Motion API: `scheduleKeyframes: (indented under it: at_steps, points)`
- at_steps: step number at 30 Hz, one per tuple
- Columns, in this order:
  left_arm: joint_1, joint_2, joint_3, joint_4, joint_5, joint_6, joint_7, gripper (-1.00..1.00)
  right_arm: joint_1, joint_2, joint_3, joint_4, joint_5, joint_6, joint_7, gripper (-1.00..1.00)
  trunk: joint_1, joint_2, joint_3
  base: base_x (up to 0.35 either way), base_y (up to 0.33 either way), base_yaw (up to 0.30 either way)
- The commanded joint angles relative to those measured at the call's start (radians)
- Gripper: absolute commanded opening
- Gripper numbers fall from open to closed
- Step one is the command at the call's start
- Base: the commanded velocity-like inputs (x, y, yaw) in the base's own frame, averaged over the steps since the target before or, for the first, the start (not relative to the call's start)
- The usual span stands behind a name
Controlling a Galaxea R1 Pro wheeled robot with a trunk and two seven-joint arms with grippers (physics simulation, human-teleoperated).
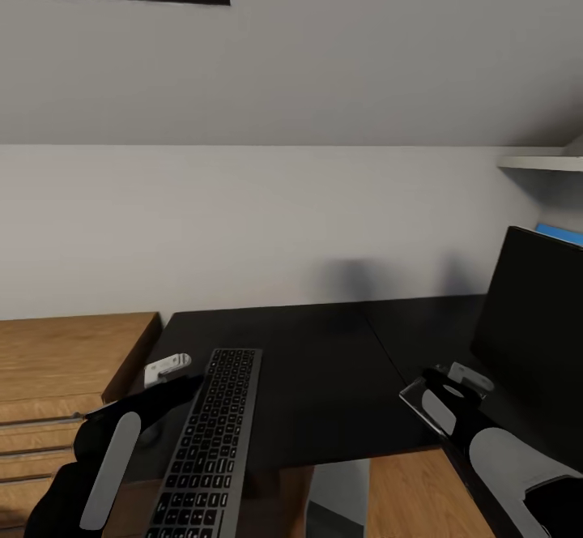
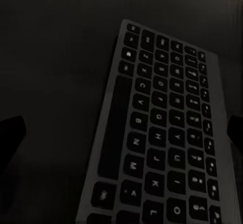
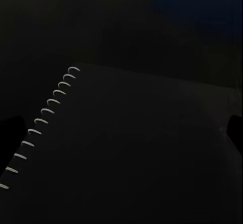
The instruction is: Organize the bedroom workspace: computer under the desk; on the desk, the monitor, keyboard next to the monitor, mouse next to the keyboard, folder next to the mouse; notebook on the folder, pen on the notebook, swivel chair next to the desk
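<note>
The desk (image 1: pixel 324 376) has a black top and stands against a plain light wall. A light wooden drawer unit (image 1: pixel 65 360) adjoins it on the left side of the head view, and a white shelf (image 1: pixel 538 163) is fixed high on the wall at the right. The monitor (image 1: pixel 530 319) stands on the desk at the right, its dark screen angled inward. The keyboard (image 1: pixel 212 441) lies flat on the desk near the front edge, its long axis running away from the robot, its near end overhanging the edge.

The left gripper (image 1: pixel 168 368) is held low just left of the keyboard's far end, forearm reaching forward. In the left wrist view its dark fingertips (image 2: pixel 11 135) sit wide apart with the keyboard (image 2: pixel 162 133) below them; nothing is gripped.

The right gripper (image 1: pixel 465 377) is beside the monitor's base. In the right wrist view the fingertips (image 3: pixel 10 133) are spread wide above a dark spiral-bound notebook (image 3: pixel 136 148); contact cannot be determined.
</note>
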Motion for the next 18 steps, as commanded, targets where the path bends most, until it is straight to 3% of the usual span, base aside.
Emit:
scheduleKeyframes:
  at_steps: [1, 18]
  points:
    - [-0.001, 0.0, 0.0, -0.002, 0.011, 0.004, 0.008, 1.0, -0.001, -0.001, 0.007, 0.0, -0.011, -0.005, -0.003, 1.0, 0.0, -0.001, -0.001, 0.0, 0.0, -0.206]
    - [-0.001, -0.001, -0.001, -0.001, 0.014, 0.005, 0.008, 1.0, -0.001, 0.001, 0.01, 0.0, -0.011, -0.005, -0.002, 1.0, 0.0, -0.001, 0.0, 0.0, 0.0, -0.063]
